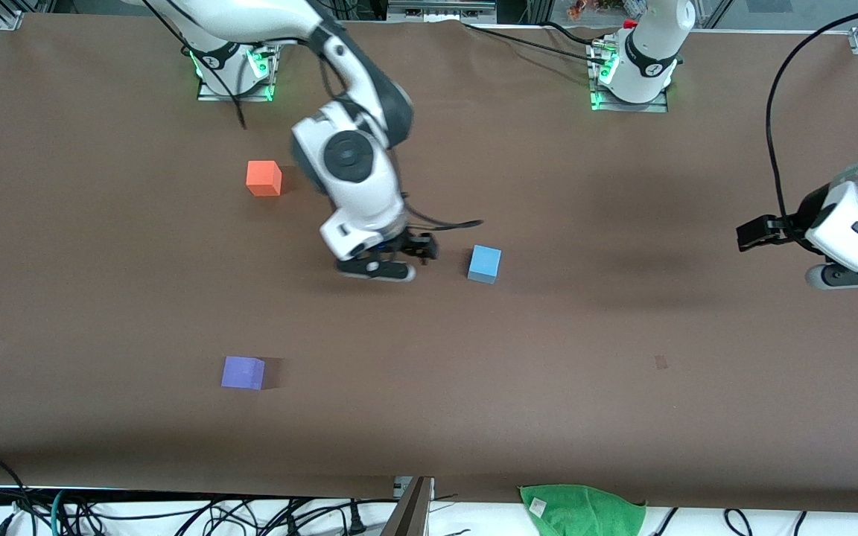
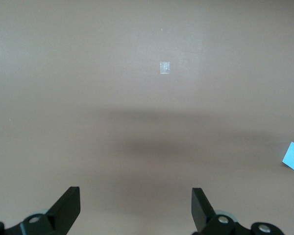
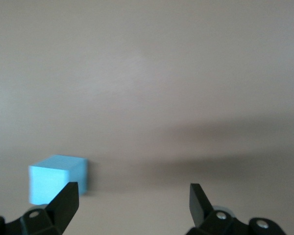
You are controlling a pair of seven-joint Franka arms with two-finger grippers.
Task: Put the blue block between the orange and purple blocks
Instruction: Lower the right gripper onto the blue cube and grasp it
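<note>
Near the middle of the table [image 1: 623,387], the blue block [image 1: 484,264] sits alone, with the right gripper [image 1: 392,262] well above the table to one side, fingers spread and empty. The block is well below the fingers and off to one side, so closing now would catch only air. It is a small matte sky-blue cube. The orange block [image 1: 264,179] and purple block [image 1: 243,373] lie toward the right arm's end. The left gripper [image 1: 760,232] waits open by the left arm's edge.

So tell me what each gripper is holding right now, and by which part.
Nothing is held. The right gripper is open over the table beside the blue block, not touching it. The left gripper waits open over bare table.
</note>
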